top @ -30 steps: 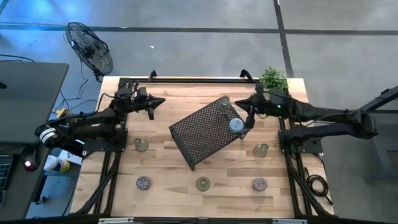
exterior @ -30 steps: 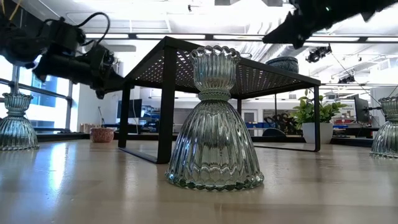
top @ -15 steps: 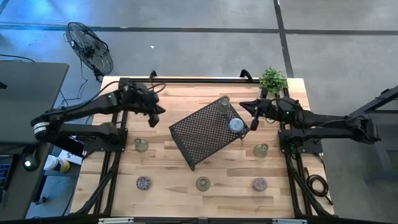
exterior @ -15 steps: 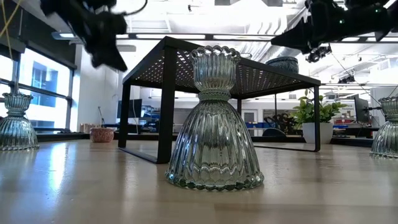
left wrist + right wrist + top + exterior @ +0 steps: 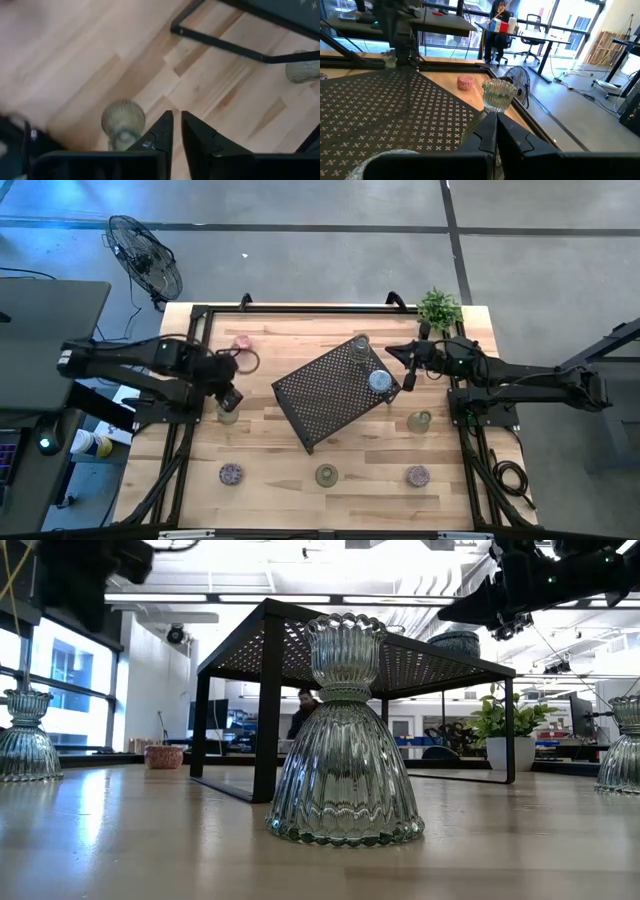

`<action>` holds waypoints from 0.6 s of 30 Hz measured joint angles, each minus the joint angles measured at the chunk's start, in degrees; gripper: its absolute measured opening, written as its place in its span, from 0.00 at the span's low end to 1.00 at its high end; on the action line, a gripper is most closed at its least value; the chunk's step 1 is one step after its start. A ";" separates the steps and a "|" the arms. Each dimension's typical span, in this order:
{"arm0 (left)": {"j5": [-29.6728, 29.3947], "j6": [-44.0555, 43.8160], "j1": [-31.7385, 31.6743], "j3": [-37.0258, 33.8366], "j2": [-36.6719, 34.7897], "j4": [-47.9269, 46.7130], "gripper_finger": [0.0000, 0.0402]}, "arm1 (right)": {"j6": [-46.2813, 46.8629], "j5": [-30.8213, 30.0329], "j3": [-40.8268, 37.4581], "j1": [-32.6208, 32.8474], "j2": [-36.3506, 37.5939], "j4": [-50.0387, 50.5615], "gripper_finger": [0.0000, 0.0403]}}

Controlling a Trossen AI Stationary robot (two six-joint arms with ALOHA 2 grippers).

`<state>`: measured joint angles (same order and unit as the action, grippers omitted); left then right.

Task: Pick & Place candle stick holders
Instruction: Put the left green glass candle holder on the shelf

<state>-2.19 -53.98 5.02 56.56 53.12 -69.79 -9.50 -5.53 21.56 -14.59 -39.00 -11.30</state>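
Observation:
A black mesh tray [image 5: 325, 392] stands mid-table on its legs. On it stand a clear holder [image 5: 360, 343] and a blue-topped holder [image 5: 379, 381]. On the table stand clear holders [image 5: 228, 415] [image 5: 326, 475] [image 5: 419, 421], mottled ones [image 5: 231, 473] [image 5: 417, 475] and a pink one [image 5: 241, 345]. My left gripper [image 5: 232, 398] is slightly open and points down just beside the left clear holder [image 5: 122, 121], touching nothing. My right gripper [image 5: 403, 368] is shut and empty, level, just off the tray's right edge, facing the clear holder on the tray [image 5: 498, 95].
A small potted plant [image 5: 439, 307] stands at the far right corner. A floor fan [image 5: 145, 255] stands beyond the far left corner. In the low view the near clear holder [image 5: 345, 730] fills the middle. People show in the room behind the table.
My left gripper has swung from the far left of the table toward the near edge, tipping to point down beside the left clear holder; the pink holder now shows. My right gripper has drawn back slightly from the clear holder on the tray toward the table's right edge.

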 joint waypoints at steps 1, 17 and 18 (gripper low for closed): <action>-0.71 -2.37 1.92 0.78 0.57 -0.69 0.14 | 0.00 -0.01 0.00 0.00 0.00 0.19 0.01; -1.45 -21.15 9.61 4.03 14.18 -13.96 0.79 | 0.41 0.90 -5.16 0.00 0.13 -6.11 0.00; -1.68 -21.29 9.61 4.03 14.32 -13.99 0.81 | 0.42 1.47 -5.16 0.00 0.13 -6.11 0.00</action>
<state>-3.87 -75.27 14.63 60.60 67.44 -83.78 -9.08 -4.06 16.40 -14.59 -38.87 -17.41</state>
